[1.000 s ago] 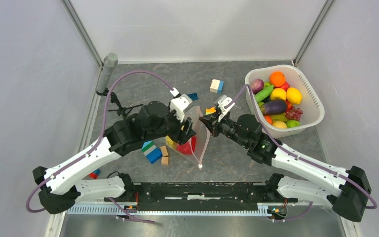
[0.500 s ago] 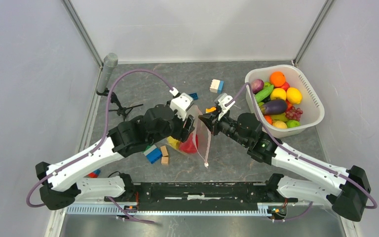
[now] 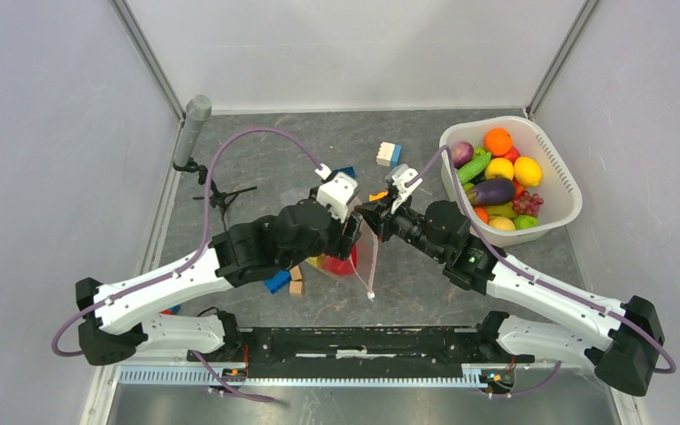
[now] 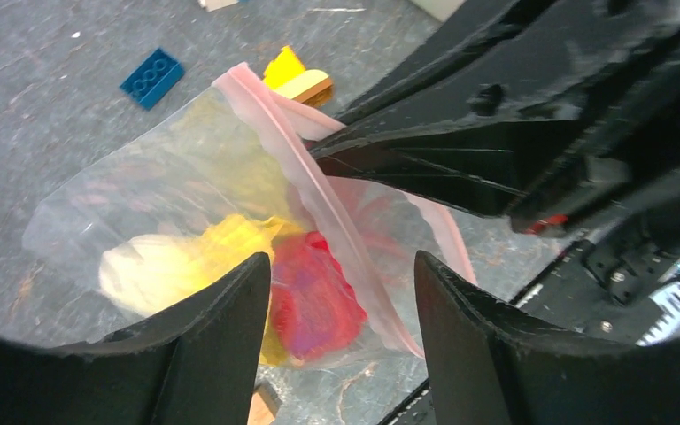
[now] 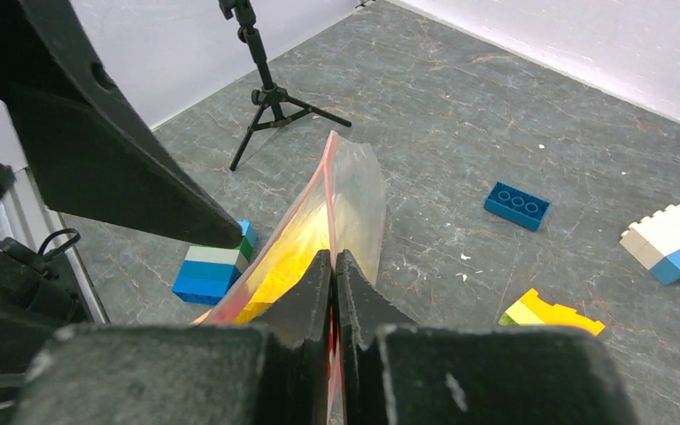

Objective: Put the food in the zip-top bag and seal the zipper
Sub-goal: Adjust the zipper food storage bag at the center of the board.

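L arm (image 3: 155,288) & R arm (image 3: 540,292): white shells near base, black joints further out. Purple cable (image 3: 230,142) loops along each. White cam block (image 3: 337,190) per wrist. L gripper (image 4: 341,292), R gripper (image 5: 334,261): matte black, wedge-shaped fingers.

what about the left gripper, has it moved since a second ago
Yes: in the top view the left gripper shifted right, closer to the white basket.

1 zip-top bag (image 3: 367,252), 1 basket (image 3: 556,212), 1 tripod (image 3: 221,190), 2 arms (image 3: 168,283), approx 7 blocks (image 3: 388,153)
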Controlling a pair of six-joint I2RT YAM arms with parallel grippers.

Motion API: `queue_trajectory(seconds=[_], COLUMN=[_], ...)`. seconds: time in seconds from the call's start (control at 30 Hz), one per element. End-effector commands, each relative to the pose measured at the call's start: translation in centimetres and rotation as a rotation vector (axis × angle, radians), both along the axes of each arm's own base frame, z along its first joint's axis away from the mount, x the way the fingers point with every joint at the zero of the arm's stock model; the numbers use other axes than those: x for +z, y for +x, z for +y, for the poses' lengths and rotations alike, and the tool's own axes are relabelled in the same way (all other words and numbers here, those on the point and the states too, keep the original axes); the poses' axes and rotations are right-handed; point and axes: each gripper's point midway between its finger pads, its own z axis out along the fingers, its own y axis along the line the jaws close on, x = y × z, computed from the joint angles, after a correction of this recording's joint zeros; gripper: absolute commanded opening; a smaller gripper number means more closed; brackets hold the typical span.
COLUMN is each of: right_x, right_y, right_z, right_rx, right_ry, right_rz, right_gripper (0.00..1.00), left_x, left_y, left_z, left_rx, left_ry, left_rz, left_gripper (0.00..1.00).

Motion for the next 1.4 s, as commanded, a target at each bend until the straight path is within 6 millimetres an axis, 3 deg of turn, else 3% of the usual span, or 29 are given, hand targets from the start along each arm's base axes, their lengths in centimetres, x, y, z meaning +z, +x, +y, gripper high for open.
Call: queue_trajectory(seconds=[0.0,0.13,0.3,0.43,0.77,0.83,0.9,1.0,1.13,1.23,1.37], right_x=[3.8,3.7,3.3,2.6,2.9,3.3,3.8,4.7,6.2,6.8,5.9], right_y=[0.0,0.2,0.3,0.2,1.0,1.0,0.9,0.9,1.1,1.7,3.7], right_z=[0.3,-0.2,-0.5,-0.6,-0.9,-1.2,-1.7,-3.0,-6.0,-8.9,-13.8], right_rx=[0.004,-0.019,-0.028,-0.023,-0.066,-0.076,-0.094,-0.136,-0.247,-0.369,-0.603], right_ry=[0.082,0.075,0.04,0.006,-0.025,-0.018,-0.01,-0.003,0.014,0.003,-0.09], right_rz=[-0.048,-0.05,-0.053,-0.05,-0.03,-0.034,-0.034,-0.047,-0.087,-0.115,-0.091], right_gripper=[0.08,0.08,0.09,0.1,0.15,0.24,0.4,0.45,0.55,0.56,0.57], left_x=[-1.1,-1.4,-0.4,0.9,2.5,2.8,2.9,2.9,2.7,2.5,2.4], left_y=[1.7,2.2,2.7,3.2,4.6,4.8,4.9,5.1,5.2,5.2,5.1], left_z=[1.3,2.5,3.8,4.4,4.6,4.6,4.2,3.7,3.5,3.4,3.2], left_rx=[0.162,0.222,0.264,0.288,0.352,0.348,0.327,0.308,0.3,0.299,0.286], left_ry=[0.056,0.101,0.106,0.102,0.076,0.079,0.095,0.12,0.11,0.106,0.094], left_rz=[-0.035,-0.061,-0.107,-0.157,-0.228,-0.248,-0.255,-0.259,-0.251,-0.244,-0.235], left_gripper=[0.63,0.48,0.16,0.03,0.02,0.02,0.02,0.02,0.02,0.02,0.02])
